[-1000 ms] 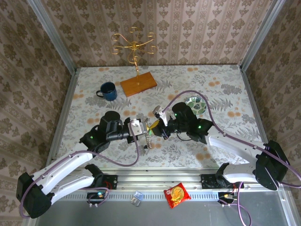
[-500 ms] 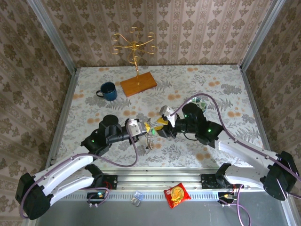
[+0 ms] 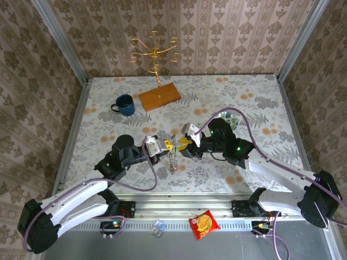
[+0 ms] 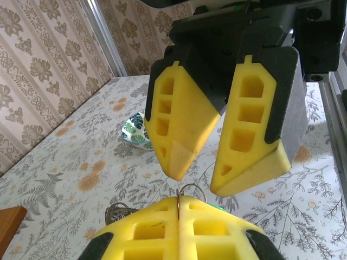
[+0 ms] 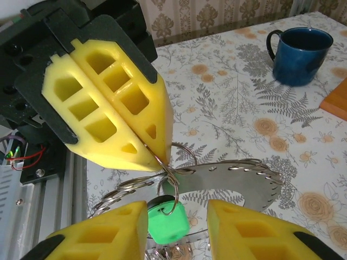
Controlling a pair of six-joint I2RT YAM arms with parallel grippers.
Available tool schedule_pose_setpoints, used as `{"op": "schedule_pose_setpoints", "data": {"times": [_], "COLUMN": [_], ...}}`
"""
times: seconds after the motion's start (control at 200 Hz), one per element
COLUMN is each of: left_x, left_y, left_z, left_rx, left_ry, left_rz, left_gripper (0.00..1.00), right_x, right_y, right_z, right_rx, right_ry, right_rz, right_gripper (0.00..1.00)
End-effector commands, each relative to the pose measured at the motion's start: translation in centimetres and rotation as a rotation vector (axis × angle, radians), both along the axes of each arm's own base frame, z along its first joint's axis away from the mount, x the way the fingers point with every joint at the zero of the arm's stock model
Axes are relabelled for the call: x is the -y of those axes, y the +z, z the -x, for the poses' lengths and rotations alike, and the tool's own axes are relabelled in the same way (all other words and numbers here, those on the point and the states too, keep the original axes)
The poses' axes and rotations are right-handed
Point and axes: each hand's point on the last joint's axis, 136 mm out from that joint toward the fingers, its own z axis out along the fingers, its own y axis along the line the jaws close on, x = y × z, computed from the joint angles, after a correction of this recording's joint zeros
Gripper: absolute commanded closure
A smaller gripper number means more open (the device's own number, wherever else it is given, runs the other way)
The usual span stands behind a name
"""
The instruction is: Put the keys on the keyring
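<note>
Looking down from above, you have the left gripper (image 3: 166, 145) and the right gripper (image 3: 184, 145) nose to nose near the middle of the table (image 3: 260, 97), at the same meeting spot as a second ago. Since then the right wrist has drawn back toward 3 o'clock and now hides more of the patterned bowl (image 4: 134, 132); the left arm has shifted a little toward 7 o'clock. Your left gripper is clamped tight on the keyring (image 4: 187, 189), whose thin wire loop pokes out between the pressed yellow pads. Your right gripper's jaws stand apart with the green-headed key (image 5: 167, 222) hanging between them, below that loop; I can't tell whether a pad touches it. A flat grey toothed metal piece (image 5: 238, 181) hangs in the same bunch. The blue mug (image 3: 124, 104) sits at 10 o'clock from the grippers and the wooden board (image 3: 159, 96) at 11 o'clock.
</note>
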Motion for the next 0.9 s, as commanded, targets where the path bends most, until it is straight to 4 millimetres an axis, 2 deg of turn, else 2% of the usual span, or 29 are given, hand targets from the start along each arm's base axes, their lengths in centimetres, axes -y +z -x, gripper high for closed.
{"op": "schedule_pose_setpoints", "data": {"times": [0.0,0.32,0.645,0.895], "left_x": [0.0,0.0,0.0,0.1], "left_y": [2.2,2.3,2.0,2.1], "left_z": [0.4,0.4,0.4,0.4], "left_rx": [0.040,0.045,0.045,0.047], "left_ry": [-0.017,-0.016,-0.017,-0.022], "left_rz": [0.079,0.086,0.074,0.071], "left_gripper": [1.00,1.00,1.00,1.00], "right_x": [-0.6,-0.8,-0.6,-0.8], "right_y": [1.2,1.3,2.2,2.6], "right_z": [-0.3,-0.4,-0.5,-0.7], "right_rx": [-0.005,-0.017,0.005,0.007], "right_ry": [0.010,0.012,0.003,0.009], "right_rz": [-0.040,-0.045,-0.071,-0.082], "right_gripper": [0.68,0.75,0.68,0.71]}}
